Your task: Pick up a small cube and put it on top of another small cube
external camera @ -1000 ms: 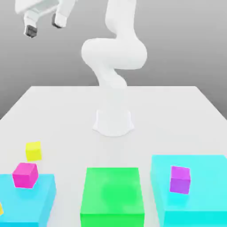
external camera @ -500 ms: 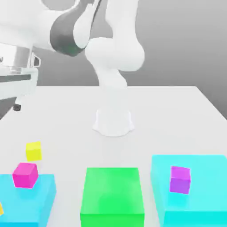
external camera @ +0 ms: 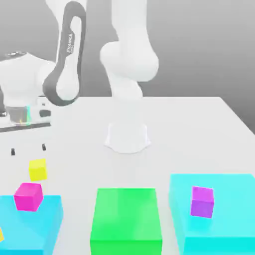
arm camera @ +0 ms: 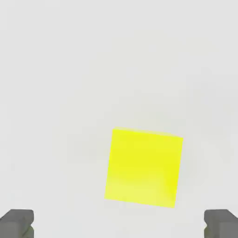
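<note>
Backdrop: I see plain grey, darker toward the tabletop's far edge | Surface: pale, smooth, near-white table, straight far edge, sides widening toward my exterior view | Light: bright, even on the tabletop

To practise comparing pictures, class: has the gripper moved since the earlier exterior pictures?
Yes. Judged against the yellow cube, the gripper has come down from high above, and its open fingertips now sit close above that cube in the view.
</note>
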